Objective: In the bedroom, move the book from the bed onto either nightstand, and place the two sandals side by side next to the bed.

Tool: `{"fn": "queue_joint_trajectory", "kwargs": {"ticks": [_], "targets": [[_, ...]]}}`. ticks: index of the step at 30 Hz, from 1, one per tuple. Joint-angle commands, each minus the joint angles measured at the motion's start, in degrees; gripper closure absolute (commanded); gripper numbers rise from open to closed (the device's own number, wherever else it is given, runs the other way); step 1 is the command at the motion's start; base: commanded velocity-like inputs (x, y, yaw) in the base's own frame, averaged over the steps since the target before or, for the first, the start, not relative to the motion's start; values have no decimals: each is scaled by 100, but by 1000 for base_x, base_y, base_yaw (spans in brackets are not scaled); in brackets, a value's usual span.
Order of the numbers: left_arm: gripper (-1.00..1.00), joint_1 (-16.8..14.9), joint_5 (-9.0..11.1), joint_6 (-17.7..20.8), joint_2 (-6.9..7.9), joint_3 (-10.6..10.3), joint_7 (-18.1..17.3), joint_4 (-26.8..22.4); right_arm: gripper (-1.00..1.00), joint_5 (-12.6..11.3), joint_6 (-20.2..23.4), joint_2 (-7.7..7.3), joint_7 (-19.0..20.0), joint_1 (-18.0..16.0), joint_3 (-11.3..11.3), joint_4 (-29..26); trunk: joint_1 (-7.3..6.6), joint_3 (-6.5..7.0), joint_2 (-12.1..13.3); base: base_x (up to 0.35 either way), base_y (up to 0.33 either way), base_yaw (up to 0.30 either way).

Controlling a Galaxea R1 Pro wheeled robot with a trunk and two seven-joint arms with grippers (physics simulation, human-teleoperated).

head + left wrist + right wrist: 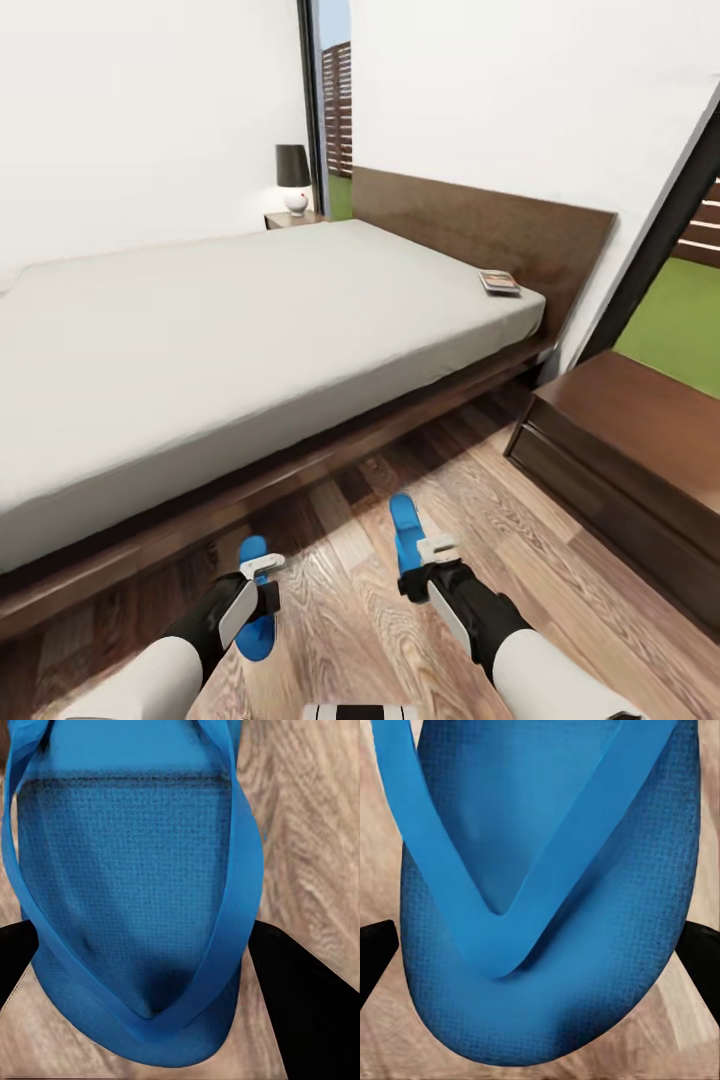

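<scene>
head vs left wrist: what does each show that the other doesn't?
Head alone: the bed, the book near its headboard, a nightstand, a lamp, and the right arm's sandal. Left wrist alone: the left sandal's V-strap and woven footbed texture up close, dark jaws either side. Both: the left blue sandal held above the wood floor.

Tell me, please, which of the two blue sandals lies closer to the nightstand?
The sandal held in the right gripper; the other sandal, held in the left gripper, lies farther from the nightstand.

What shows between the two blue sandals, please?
In the head view, bare wood-plank floor shows between the left sandal and the right sandal.
</scene>
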Motion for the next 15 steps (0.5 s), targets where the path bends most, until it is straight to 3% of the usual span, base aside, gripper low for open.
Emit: {"fn": "queue_joint_trajectory", "kwargs": {"ticks": [1,6,15], "targets": [[100,-1,51,25,1,-10,39,-11,100,-62,89,-12,5,-3,43,-14,-1,-8,-2,0,0,246],[100,-1,36,25,3,-8,39,-11,100,-50,325,-34,395,-22,45,-20,-1,-26,-2,0,0,242],[100,-1,29,16,-4,-9,39,-11,100,-42,320,7,431,-24,53,-22,-1,-61,-2,0,0,240]]}}
